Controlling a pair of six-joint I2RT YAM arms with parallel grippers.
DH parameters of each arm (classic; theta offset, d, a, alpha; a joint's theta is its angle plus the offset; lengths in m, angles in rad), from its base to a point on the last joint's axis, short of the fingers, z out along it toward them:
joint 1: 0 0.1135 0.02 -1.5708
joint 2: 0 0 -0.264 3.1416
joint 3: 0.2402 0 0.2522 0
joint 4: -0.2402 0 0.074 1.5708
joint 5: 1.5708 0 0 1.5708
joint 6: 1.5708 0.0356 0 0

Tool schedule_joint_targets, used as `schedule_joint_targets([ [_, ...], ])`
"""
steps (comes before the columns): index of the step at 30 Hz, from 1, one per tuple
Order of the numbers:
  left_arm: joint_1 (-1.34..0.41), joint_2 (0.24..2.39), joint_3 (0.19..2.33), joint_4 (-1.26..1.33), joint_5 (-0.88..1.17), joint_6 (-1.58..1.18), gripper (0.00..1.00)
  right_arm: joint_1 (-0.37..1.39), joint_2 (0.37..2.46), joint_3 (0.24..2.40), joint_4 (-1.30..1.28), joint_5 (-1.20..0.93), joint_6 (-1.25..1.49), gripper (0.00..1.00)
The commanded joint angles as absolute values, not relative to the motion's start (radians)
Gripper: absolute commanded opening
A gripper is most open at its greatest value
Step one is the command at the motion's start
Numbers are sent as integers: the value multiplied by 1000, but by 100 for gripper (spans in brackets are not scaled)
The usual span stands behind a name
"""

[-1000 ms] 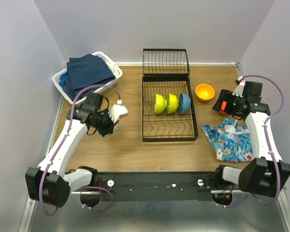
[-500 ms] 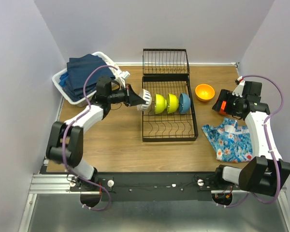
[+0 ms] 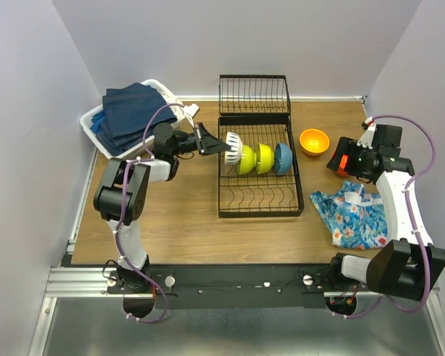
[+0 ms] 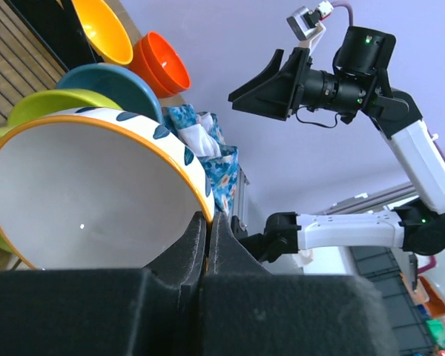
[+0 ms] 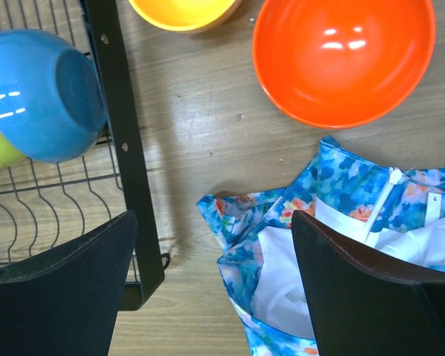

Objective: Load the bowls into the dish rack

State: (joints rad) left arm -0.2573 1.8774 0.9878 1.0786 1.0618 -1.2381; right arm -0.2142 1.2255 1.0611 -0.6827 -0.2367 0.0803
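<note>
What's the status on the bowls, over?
Left gripper shut on white bowl, at left edge of dish rack, beside lime bowl. Right gripper open over floral cloth.

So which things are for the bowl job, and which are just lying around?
For the job: dish rack, two lime bowls and a blue bowl standing in it, white bowl pinched by the left gripper, orange-yellow bowl and red-orange bowl on the table.
Just lying about: floral cloth, white basket, navy towels.
</note>
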Motion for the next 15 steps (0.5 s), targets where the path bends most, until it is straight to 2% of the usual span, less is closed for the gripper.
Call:
schedule_joint_targets([
  [1, -247, 1919, 1012, 1230, 1092, -1315, 0, -229, 1246, 1098, -690, -202, 67, 92],
  [15, -221, 2000, 1002, 1251, 1097, -1318, 0, -235, 1308, 1140, -687, -192, 55, 92],
])
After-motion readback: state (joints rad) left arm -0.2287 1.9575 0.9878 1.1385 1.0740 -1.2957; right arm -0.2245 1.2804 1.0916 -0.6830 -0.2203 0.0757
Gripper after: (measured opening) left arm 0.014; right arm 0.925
